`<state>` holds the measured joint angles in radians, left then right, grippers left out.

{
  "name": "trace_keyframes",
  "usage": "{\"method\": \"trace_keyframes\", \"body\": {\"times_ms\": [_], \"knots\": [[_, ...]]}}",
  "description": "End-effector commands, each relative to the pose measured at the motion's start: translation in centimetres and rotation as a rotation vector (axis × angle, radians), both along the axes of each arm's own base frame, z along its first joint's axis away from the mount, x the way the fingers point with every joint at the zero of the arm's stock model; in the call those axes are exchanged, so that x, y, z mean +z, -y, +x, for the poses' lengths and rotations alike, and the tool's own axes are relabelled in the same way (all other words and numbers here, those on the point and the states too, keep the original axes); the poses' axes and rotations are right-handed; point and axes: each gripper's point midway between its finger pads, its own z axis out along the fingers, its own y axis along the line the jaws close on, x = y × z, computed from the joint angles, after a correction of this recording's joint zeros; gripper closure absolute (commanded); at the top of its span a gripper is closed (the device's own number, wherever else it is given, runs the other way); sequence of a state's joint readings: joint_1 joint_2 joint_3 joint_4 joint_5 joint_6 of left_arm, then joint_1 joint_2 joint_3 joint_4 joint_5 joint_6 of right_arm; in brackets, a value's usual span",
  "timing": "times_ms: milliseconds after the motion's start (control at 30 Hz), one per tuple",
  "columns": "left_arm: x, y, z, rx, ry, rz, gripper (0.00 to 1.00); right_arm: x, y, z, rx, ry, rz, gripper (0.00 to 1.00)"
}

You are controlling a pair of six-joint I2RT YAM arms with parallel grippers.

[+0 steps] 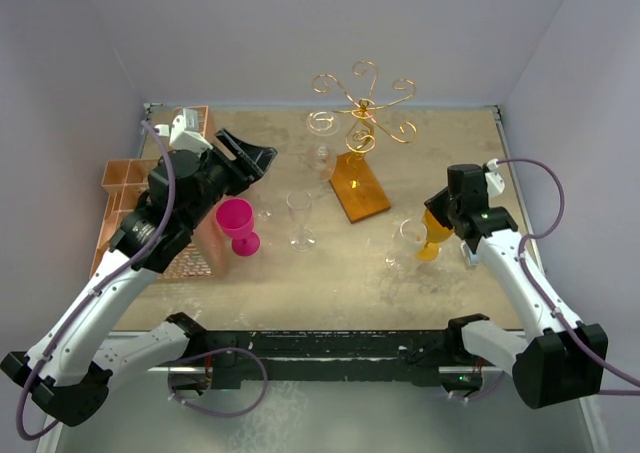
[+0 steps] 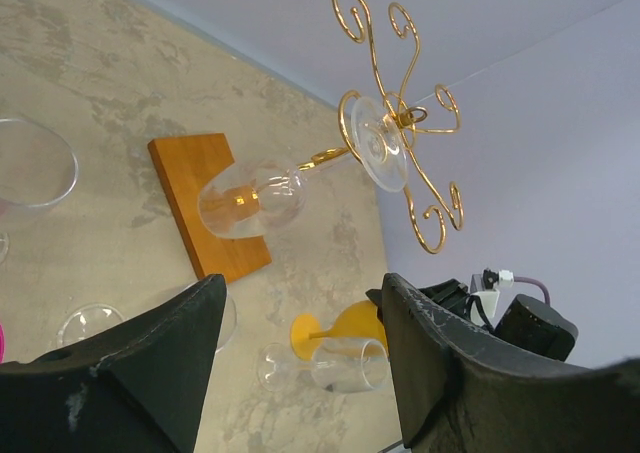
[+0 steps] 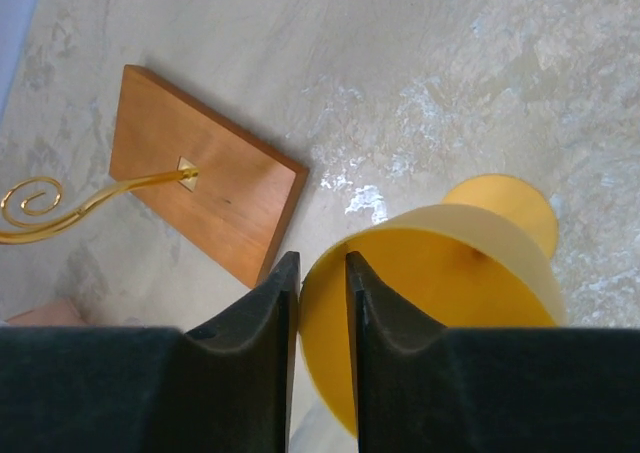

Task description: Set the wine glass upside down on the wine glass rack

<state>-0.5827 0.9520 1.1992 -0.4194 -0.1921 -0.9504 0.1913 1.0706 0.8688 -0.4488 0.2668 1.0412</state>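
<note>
The wine glass rack (image 1: 362,98) is a gold wire stand on an orange-brown wooden base (image 1: 358,185) at the back middle. A clear wine glass (image 1: 322,158) hangs upside down from it; it also shows in the left wrist view (image 2: 250,198). My right gripper (image 1: 447,213) is closing on the rim of a yellow wine glass (image 1: 432,238), one finger inside the bowl (image 3: 450,273) and one outside. I cannot tell whether its foot touches the table. My left gripper (image 1: 245,158) is open and empty, raised left of the rack (image 2: 400,113).
A clear glass (image 1: 405,238) stands right beside the yellow one. A pink glass (image 1: 238,223) and a clear flute (image 1: 300,218) stand left of centre. An orange lattice crate (image 1: 125,178) sits at the left edge under my left arm. Walls close the back and sides.
</note>
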Motion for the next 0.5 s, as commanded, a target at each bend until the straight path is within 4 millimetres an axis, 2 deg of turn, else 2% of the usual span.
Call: {"method": "trace_keyframes", "body": {"times_ms": [0,100,267,467], "knots": [[2.2,-0.4,-0.3,0.007,0.062,-0.041,0.39,-0.2,-0.6,0.8,0.020,-0.001,0.018,0.79],[2.5,-0.6,-0.5,0.007,0.072,-0.041,0.39,-0.6,-0.5,1.0,0.011,-0.013,0.012,0.98],[3.5,-0.8,-0.7,0.008,0.089,-0.040,0.39,-0.5,0.8,1.1,-0.047,-0.018,-0.034,1.00],[5.4,-0.8,-1.0,-0.003,0.133,-0.059,0.39,5.2,1.4,2.8,-0.099,0.128,-0.030,1.00]]}}
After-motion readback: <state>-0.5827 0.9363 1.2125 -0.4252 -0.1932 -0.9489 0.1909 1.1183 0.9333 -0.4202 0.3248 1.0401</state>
